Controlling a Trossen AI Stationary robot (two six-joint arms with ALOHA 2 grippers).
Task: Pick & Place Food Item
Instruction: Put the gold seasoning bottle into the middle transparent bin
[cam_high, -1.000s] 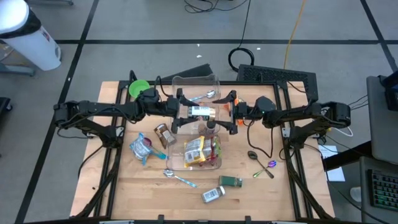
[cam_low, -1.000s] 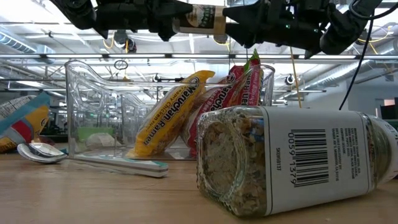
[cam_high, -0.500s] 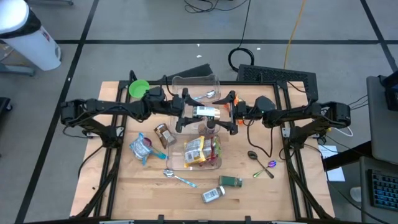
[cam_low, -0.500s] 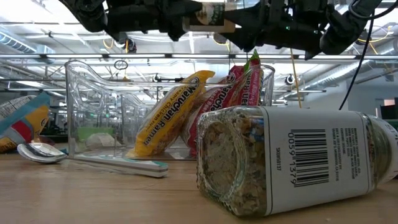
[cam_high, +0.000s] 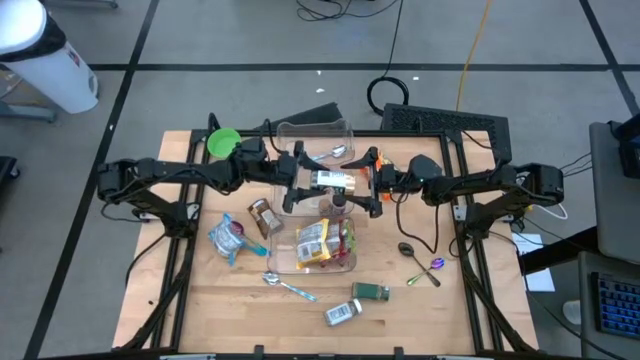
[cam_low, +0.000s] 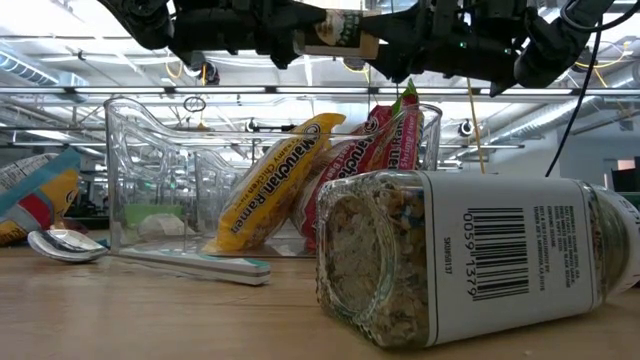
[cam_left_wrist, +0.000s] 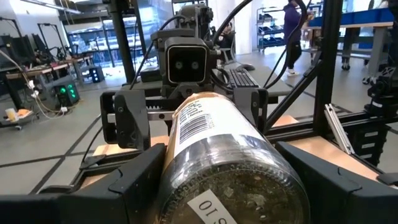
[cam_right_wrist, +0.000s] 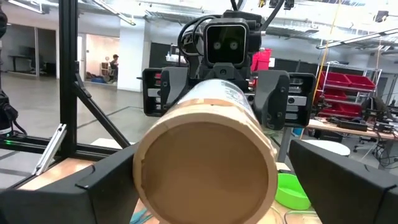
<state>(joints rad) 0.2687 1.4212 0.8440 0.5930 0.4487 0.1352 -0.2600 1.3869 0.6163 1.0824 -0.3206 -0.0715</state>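
High view: spice jar (cam_high: 331, 181) held level in the air between left tool (cam_high: 296, 181) and right tool (cam_high: 370, 184), above the gap between two clear bins (cam_high: 317, 143) on the wooden tabletop (cam_high: 210, 290). Mid-handover, by the look of it.

Low view: jar (cam_low: 335, 29) high above a bin of ramen packets (cam_low: 268, 180); another jar (cam_low: 470, 258) lying near.

Left wrist view: left fingers (cam_left_wrist: 134, 186) spread either side of the jar's base (cam_left_wrist: 227, 180), gripping it; right tool (cam_left_wrist: 189, 112) open around the lid end. Workshop aisle, a person far off.

Right wrist view: wooden lid (cam_right_wrist: 205, 168) filling the foreground, green bowl (cam_right_wrist: 292, 190) below. Next, probably, right closing before left lets go.
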